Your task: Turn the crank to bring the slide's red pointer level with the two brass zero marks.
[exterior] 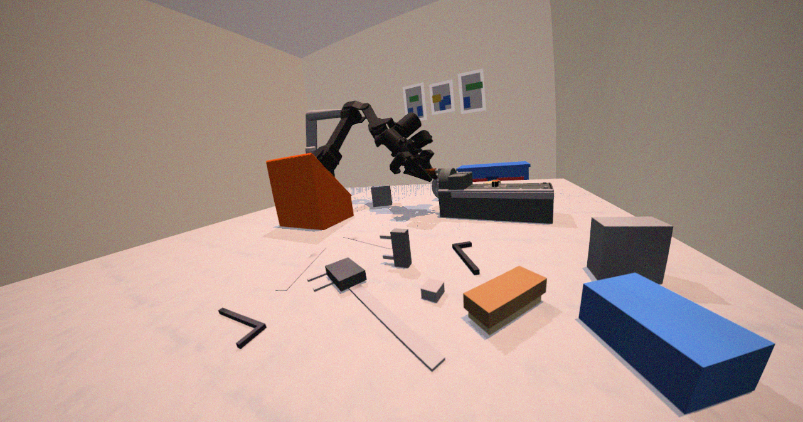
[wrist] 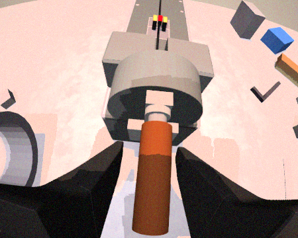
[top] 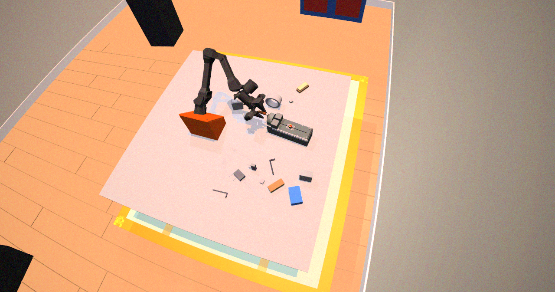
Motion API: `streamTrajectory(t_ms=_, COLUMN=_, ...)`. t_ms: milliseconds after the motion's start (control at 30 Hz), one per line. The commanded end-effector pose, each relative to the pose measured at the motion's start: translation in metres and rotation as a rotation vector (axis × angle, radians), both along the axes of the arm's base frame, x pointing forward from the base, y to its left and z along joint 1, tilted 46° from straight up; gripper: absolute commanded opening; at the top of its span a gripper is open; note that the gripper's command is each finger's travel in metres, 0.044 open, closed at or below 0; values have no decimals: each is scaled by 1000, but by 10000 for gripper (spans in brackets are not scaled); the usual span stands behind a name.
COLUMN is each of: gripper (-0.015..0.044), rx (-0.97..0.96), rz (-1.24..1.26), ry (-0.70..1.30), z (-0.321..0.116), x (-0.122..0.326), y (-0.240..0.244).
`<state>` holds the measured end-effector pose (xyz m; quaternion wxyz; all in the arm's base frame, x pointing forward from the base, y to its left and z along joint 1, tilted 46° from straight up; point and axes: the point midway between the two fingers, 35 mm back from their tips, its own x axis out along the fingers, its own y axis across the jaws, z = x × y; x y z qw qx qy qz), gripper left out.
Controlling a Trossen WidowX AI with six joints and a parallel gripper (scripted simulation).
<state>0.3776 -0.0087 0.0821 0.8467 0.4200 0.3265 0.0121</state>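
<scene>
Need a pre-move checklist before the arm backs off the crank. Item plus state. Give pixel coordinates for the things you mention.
1. Black gripper (top: 264,113) (wrist: 150,150) open around the orange-brown cylindrical handle (top: 262,113) (wrist: 153,178): ok, gaps show on both sides.
2. Red pointer (wrist: 160,18) between the two brass zero marks (wrist: 155,18) (wrist: 165,20): ok.
3. Pointer exactly level with them: cannot tell, too small.
4. Grey ring (top: 268,103) (wrist: 34,155) out of the gripper's fingers: ok.
5. Gripper withdrawn from the handle: not ok, fingers flank it.
</scene>
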Motion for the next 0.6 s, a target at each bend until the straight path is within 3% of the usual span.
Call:
streamTrajectory(t_ms=0, gripper=289, rx=0, rz=0, ry=0, z=0, x=0, y=0)
streamTrajectory(t_ms=200, gripper=440, rx=0, rz=0, ry=0, z=0, x=0, y=0)
streamTrajectory(t_ms=567, gripper=440, rx=-2, rz=0, ry=1, z=32, x=-7, y=-33)
